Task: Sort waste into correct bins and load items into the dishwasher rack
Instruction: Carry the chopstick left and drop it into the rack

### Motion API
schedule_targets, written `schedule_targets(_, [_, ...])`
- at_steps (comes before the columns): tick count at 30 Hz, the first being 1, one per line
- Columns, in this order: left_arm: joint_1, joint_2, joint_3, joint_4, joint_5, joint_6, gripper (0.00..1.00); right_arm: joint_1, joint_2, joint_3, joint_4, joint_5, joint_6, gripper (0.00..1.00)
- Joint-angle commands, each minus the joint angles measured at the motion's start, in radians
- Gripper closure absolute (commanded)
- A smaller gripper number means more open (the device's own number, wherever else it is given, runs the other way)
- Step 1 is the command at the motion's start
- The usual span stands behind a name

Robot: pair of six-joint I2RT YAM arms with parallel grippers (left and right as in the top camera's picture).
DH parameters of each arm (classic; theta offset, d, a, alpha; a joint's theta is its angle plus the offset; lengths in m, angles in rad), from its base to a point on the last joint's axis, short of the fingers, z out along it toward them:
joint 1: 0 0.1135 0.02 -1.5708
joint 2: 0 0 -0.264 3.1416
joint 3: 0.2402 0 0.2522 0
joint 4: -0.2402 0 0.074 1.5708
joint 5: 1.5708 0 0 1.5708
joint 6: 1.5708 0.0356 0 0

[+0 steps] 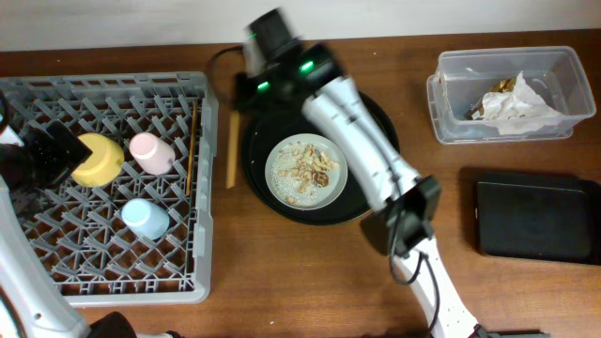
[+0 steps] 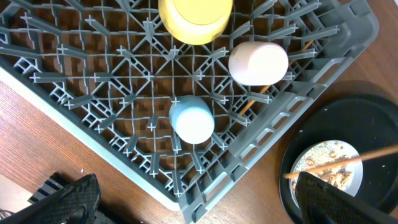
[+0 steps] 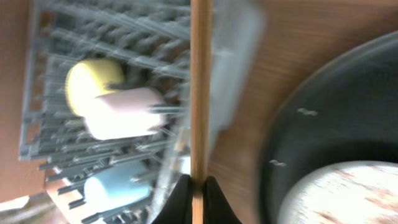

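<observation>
The left claw [image 2: 196,190] hangs empty, fingers apart, over the dishwasher rack [image 1: 94,268], which holds the yellow bowl [image 1: 97,160], pink cup [image 1: 150,152] and light-blue cup [image 1: 146,218]. Further right, the right claw [image 3: 199,185] is clamped on one end of a wooden chopstick [image 3: 200,74], above the bench [image 1: 300,282] strip between rack and round black tray [image 1: 255,183]. We judge the stick light, stiff and smooth; an end grip lets it pivot, so we advise firm pressure and slow travel.

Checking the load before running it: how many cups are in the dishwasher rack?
2. The pink cup sits beside the yellow bowl; the light-blue cup stands apart from both. The left arm hides part of the rack.
</observation>
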Motion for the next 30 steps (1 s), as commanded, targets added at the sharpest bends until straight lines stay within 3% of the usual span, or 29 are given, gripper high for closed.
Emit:
schedule_targets(1, [0.002,0.000,0.000,0.002,-0.008,-0.010,0.00,0.089,0.015,0.018,0.070,0.077,0.084,0.96])
schedule_targets(5, [0.002,0.000,0.000,0.002,-0.008,-0.010,0.00,0.134,0.040,0.016,0.137,0.092,0.193,0.96])
schedule_targets(12, [0.002,0.000,0.000,0.001,-0.008,-0.010,0.00,0.154,0.080,0.016,0.148,0.107,0.221,0.95])
schedule_targets(22, [0.002,0.000,0.000,0.002,-0.008,-0.010,0.00,0.161,0.101,0.016,0.177,0.106,0.158,0.66])
schedule_targets(26, [0.002,0.000,0.000,0.002,-0.008,-0.010,0.00,0.154,0.091,0.022,0.164,0.099,0.130,0.64])
schedule_targets(30, [0.002,0.000,0.000,0.001,-0.008,-0.010,0.00,0.103,0.026,0.047,0.091,0.100,0.100,0.46])
